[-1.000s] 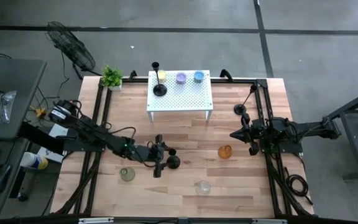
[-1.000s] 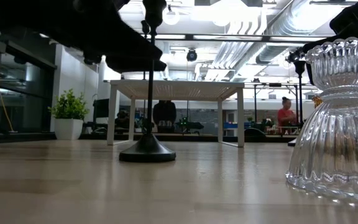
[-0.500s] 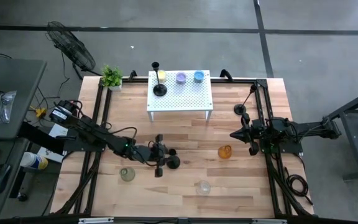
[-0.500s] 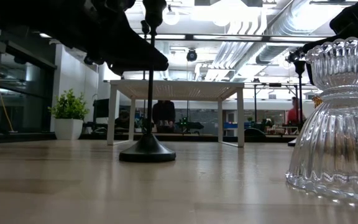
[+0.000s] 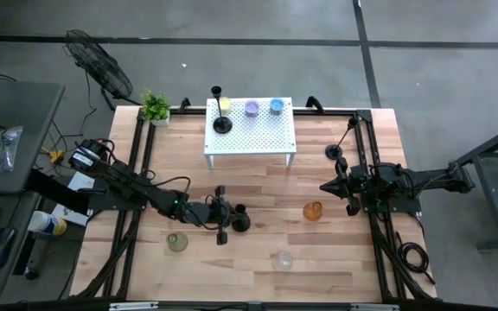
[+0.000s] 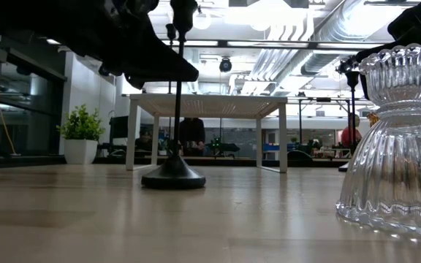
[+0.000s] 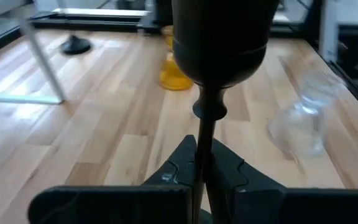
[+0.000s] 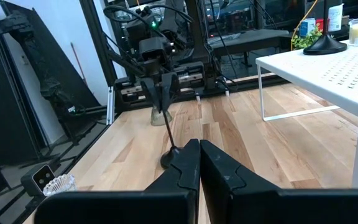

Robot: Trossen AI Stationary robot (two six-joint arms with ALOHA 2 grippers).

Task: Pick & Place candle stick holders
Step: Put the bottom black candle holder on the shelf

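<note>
A slim black candlestick (image 5: 237, 220) stands at the table's middle on its round base (image 6: 172, 178), and my left gripper (image 5: 224, 214) is shut on its stem. In the left wrist view the candlestick's cup top (image 7: 219, 37) rises just ahead of the fingers. My right gripper (image 5: 324, 187) waits shut at the right. An amber cup (image 5: 313, 210), a clear glass cup (image 5: 282, 259) and a pale green cup (image 5: 176, 242) stand on the table. A second candlestick (image 5: 221, 121) stands on the white stand (image 5: 271, 138) with yellow (image 5: 224, 104), purple (image 5: 252, 109) and blue (image 5: 276, 106) cups. My left gripper pinches the upper part of the candlestick's stem (image 7: 202, 146), a little below its cup top, between its two fingers (image 7: 178, 169). The fingers come level from the table's left and lie across the stem. The candlestick is upright, its base (image 8: 168, 160) on the table.
A third black candlestick (image 5: 335, 151) is at the right rail near my right arm. A small potted plant (image 5: 155, 106) sits at the far left corner. The white stand's legs (image 6: 257, 142) rise behind the held candlestick. Bare wood lies along the near edge.
My left gripper has shut on the candlestick's stem. The candlestick stands where it stood before.
</note>
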